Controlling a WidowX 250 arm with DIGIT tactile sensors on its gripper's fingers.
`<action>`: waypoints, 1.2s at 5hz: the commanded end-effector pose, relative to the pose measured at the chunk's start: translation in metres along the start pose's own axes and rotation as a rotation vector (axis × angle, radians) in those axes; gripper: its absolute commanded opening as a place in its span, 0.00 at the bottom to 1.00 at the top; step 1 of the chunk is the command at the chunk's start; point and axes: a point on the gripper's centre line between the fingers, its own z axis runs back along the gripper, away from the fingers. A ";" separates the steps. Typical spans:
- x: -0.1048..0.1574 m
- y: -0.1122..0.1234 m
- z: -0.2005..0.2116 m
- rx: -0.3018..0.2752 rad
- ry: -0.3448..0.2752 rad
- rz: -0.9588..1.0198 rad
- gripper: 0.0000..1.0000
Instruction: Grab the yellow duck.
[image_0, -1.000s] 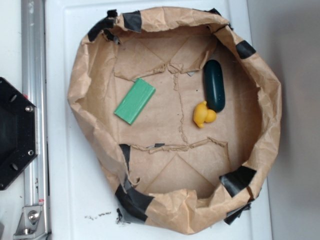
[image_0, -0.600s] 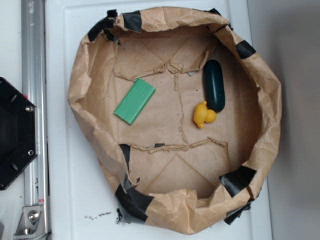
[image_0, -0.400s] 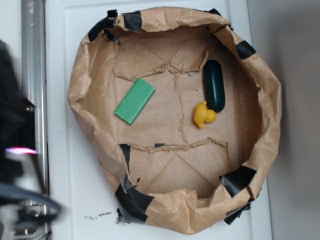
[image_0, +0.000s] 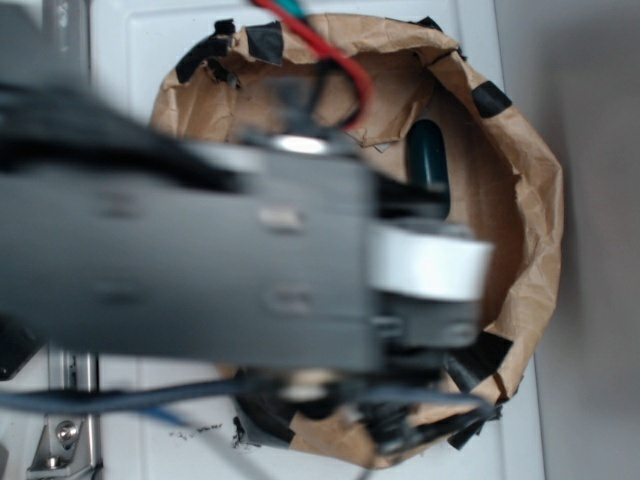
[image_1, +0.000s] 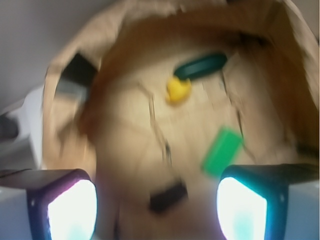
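Wrist: yellow duck (image_1: 178, 90) beside capsule (image_1: 201, 66)

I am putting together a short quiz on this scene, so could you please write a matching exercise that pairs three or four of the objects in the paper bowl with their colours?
Things:
1. small rubber toy duck
2. oblong capsule
3. flat rectangular block
4. crumpled paper bowl

Colours:
A. bright green
B. brown
C. yellow
D. dark green

Pairs: 1-C, 2-D, 3-A, 4-B
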 end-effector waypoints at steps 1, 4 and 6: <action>0.058 0.028 -0.046 0.071 0.006 0.046 1.00; 0.062 0.018 -0.126 0.074 0.077 0.025 1.00; 0.060 0.013 -0.148 0.072 0.136 -0.006 0.00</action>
